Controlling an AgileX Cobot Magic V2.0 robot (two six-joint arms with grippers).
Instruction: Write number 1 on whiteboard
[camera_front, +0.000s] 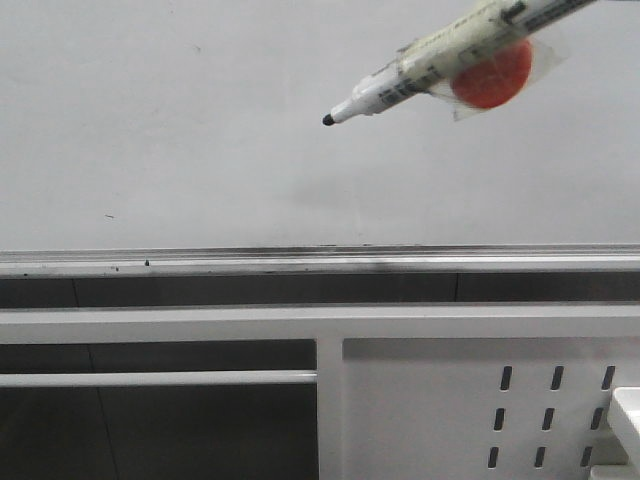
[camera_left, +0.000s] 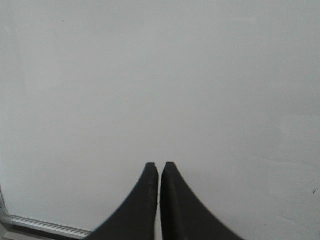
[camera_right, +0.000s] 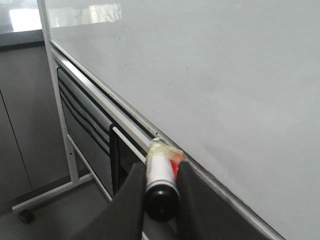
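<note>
White glossy whiteboard (camera_front: 200, 130) fills about the upper half of the front view, bare of any stroke; only a few stray dark specks, so the number 1 is not yet written

Landmark: silver tray rail (camera_front: 300, 262) along the board's lower edge

Left gripper (camera_left: 159, 167): seen only in its wrist view, well above the rail, facing blank board. Black fingers (camera_left: 147, 195) pressed nearly together with a hairline gap, nothing between them. Idle, by the look of it

Marker (camera_front: 420, 70): enters from the upper right of the front view, well above the rail, tilted, black tip lowest and pointing left. An orange-red disc under clear tape (camera_front: 492, 75) is fixed to the barrel. Whether the tip touches the board cannot be told from here; no ink shows at it

Right gripper (camera_right: 161, 192): clamped on the marker's barrel, near its rear end

Step, as I judge it: approach, before the first stroke. Next move calls for pressing the tip onto the board with light, even contact, then drawing one steady line down toward the rail, stopping short of it
</note>
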